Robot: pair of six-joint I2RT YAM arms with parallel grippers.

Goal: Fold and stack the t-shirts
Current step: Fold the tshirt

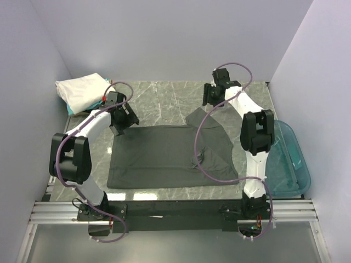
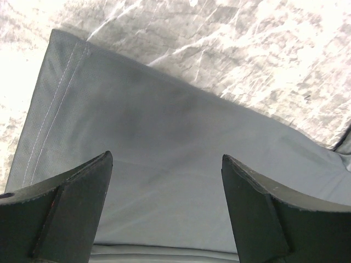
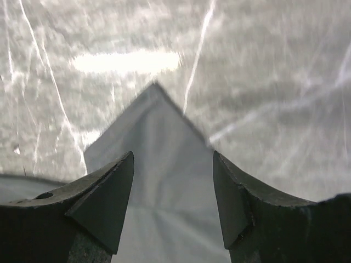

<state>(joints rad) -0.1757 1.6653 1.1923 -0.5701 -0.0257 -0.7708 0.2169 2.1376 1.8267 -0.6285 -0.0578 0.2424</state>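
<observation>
A large dark charcoal-grey t-shirt (image 1: 164, 156) lies spread flat on the marble table, one sleeve pointing to the far right. My left gripper (image 1: 122, 123) is open over the shirt's far left corner; the left wrist view shows the hemmed cloth (image 2: 181, 164) between the fingers (image 2: 82, 192). My right gripper (image 1: 211, 98) is open above the sleeve tip; the right wrist view shows the pointed sleeve (image 3: 164, 164) between its fingers (image 3: 109, 192). A folded white shirt (image 1: 82, 90) sits on a teal one (image 1: 94, 104) at the far left.
A translucent blue plastic tub (image 1: 288, 159) stands at the right edge of the table. White walls close in on the left, back and right. A metal rail (image 1: 175, 211) with both arm bases runs along the near edge.
</observation>
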